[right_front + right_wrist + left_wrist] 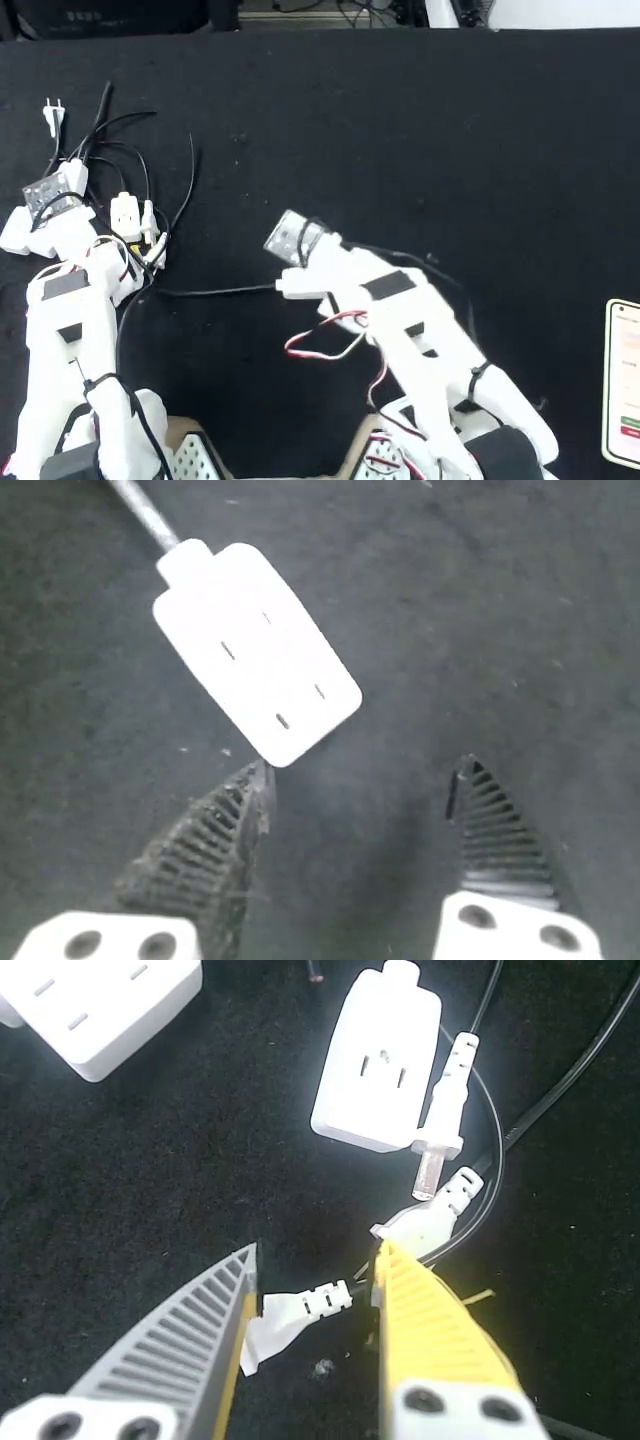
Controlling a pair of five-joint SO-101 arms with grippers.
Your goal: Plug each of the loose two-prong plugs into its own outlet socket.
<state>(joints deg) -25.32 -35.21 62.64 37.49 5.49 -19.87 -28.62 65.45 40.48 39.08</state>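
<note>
Far left of the bench (pixel 420 130) there's one loose plug (pixel 50 114) lying off by itself, prongs pointing away from the arms. Just right of it is a big outlet block (pixel 95 1005), then a smaller two-slot outlet (pixel 375 1070) with a second plug (pixel 445 1110) snug alongside it, prongs not in anything, and black cords (pixel 565 1072) running past. The left hand (pixel 318 1260) is about half open and straddles a third plug (pixel 285 1315) lying flat between the fingers. To me it looks like it's resting against the grey finger but not pinched yet. A fourth plug (pixel 435 1215) sits right at the tip of the yellow finger (pixel 430 1330). These plugs should be light, hard, kinda slick plastic, and the cord will tug them sideways. I'd grab across the flat sides of the body, back near the ribbed strain relief, leaving the prongs free. The prongs are thin, so a crooked push could bend them. Further right, another outlet (pixel 258 670) lies flat with its slots up, just past the right hand (pixel 362 770), which is spread wide with nothing in it. One corner of the outlet nearly touches a fingertip. That outlet's probably light too, so I'd expect it to slide unless something pins it.
</note>
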